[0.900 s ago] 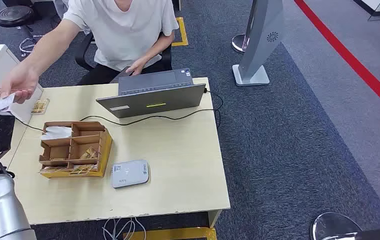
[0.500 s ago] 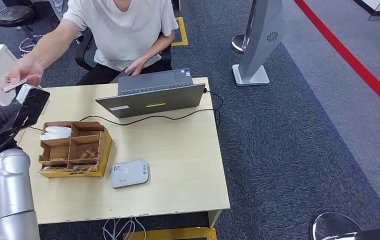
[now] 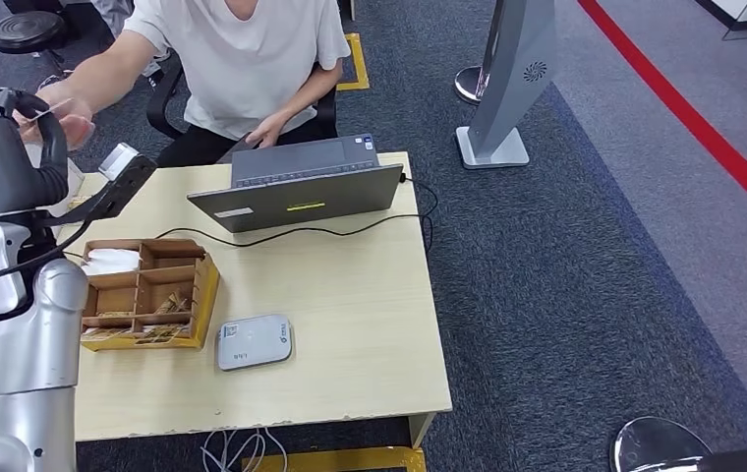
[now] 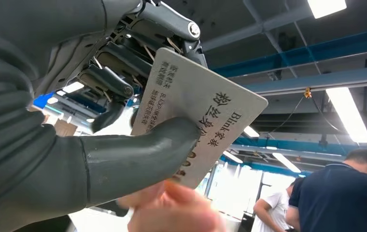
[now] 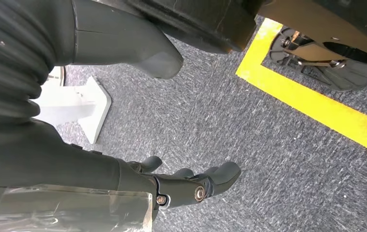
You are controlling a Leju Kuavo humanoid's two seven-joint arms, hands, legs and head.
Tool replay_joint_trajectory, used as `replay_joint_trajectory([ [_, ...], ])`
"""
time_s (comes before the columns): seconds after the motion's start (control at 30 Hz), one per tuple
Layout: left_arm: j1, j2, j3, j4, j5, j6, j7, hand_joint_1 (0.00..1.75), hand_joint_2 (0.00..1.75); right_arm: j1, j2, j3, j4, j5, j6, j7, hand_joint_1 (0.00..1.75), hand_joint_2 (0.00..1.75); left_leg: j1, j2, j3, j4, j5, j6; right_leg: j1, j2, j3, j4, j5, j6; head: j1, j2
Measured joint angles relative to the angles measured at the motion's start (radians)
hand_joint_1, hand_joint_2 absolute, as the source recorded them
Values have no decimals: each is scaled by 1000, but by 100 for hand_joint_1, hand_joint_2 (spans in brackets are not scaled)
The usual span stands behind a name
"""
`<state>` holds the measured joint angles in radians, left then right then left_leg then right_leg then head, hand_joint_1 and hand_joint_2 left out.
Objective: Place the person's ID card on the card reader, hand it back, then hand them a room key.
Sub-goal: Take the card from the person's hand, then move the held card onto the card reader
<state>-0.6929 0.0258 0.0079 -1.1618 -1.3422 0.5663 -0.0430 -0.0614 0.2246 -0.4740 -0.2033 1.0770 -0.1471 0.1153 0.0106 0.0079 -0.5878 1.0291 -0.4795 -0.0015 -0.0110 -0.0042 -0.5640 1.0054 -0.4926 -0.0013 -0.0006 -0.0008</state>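
ID card [image 4: 196,113] sits pinched between the thick thumb and dark fingers of the left hand [image 4: 99,121], held up off the bench [image 3: 350,324] at about 10 o'clock in the head view, where a person's hand [image 3: 60,116] meets it. In the left wrist view, the person's fingertips [image 4: 172,212] touch the card's edge. The card reader [image 3: 255,341] lies flat near the bench's front edge, just beside a cardboard organiser [image 3: 143,293], at 3 o'clock from it. A laptop [image 3: 301,187] sits at 12 o'clock. The right hand [image 5: 191,186] hangs over carpet [image 5: 249,145], fingers loosely curled, holding nothing.
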Motion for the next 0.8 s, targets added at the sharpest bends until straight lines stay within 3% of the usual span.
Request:
replay_joint_trajectory([
  [0.6,8,-7,-48,27,-14,28,-11,175,175,-1,-1,3,1,14,1,8,0,175,0,0,0,0,0,0,0,0,0,0,0,0,0,0],
  [0.7,92,-32,-80,-43,-27,47,-32,175,175,-1,-1,3,1,10,-5,8,0,175,-1,0,0,0,0,0,-1,0,0,0,0,0,-1,0],
  [0.8,247,-71,-151,-146,-97,91,-36,175,175,-1,0,0,2,5,-15,10,0,175,-2,0,0,0,-2,1,-2,0,0,-1,-1,1,-1,0],
])
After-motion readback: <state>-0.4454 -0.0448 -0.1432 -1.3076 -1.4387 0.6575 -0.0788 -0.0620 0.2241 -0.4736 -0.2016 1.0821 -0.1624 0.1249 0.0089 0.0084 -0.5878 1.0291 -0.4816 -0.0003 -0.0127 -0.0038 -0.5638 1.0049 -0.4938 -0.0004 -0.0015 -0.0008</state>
